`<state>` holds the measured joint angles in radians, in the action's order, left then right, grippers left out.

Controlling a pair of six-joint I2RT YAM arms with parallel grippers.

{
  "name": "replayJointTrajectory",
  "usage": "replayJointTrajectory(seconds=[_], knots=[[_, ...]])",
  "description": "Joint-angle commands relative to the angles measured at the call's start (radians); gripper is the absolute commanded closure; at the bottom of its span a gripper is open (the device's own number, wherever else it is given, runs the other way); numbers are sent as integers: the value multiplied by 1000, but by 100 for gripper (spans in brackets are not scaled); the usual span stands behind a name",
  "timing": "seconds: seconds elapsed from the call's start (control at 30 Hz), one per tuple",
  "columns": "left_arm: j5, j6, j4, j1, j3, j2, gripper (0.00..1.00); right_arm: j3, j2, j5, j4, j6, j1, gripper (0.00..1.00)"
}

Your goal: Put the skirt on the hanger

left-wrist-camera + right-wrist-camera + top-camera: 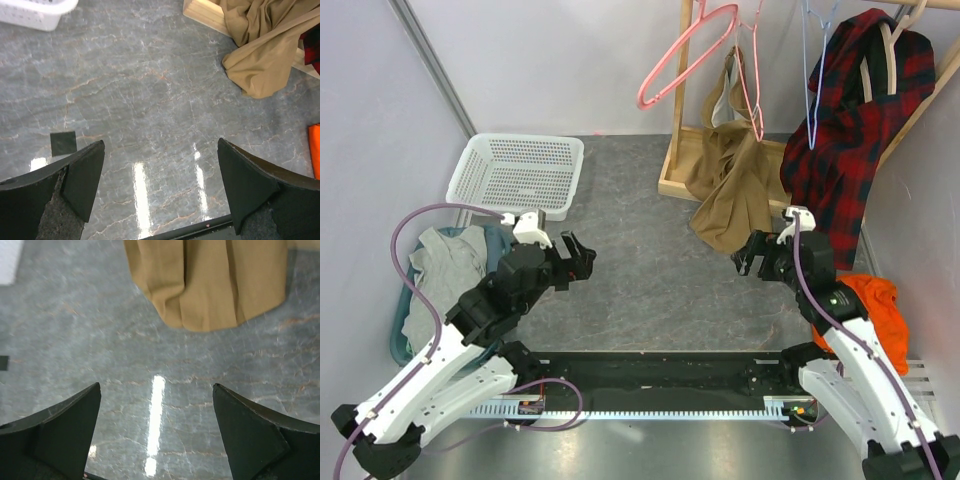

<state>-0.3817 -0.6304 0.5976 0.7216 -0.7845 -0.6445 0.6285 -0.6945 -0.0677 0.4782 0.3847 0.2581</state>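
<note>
Both arms above the grey marbled table (640,290). The left gripper (582,258) and right gripper (745,258) both stand with jaws spread wide and nothing between them, as both wrist views confirm.

The tan pleated fabric skirt (730,190) hangs at the rack beside the narrow pink wire hanger (752,80); its hem pools on the pale wooden rack base (672,185) and spills onto the table; whether the waistband truly sits on that hanger, you cannot tell from here. The scene therefore fits either a skirt already hung or one merely draped at the rack; inspect the waistband's seat before you commit either arm, and keep the fingers clear of the loose hem.

Count:
- skirt: one
- pink hangers: two, the second a tilted pink wire hanger (680,55)
- pale blue wire hanger (810,60): one
- wooden hanger (892,45): one, bearing one red-and-black plaid shirt (840,130)
- white lattice plastic basket (520,175): one
- teal bin of grey clothing (450,265): one
- orange garment (875,300): one
</note>
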Motion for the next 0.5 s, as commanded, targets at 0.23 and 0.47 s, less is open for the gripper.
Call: replayJointTrajectory(seconds=[0.23, 0.47], knots=[[-64, -112, -5, 1, 99, 74, 0, -36, 79, 23, -99, 80, 4, 2], [-152, -72, -39, 1, 131, 43, 0, -65, 23, 58, -182, 103, 3, 2]])
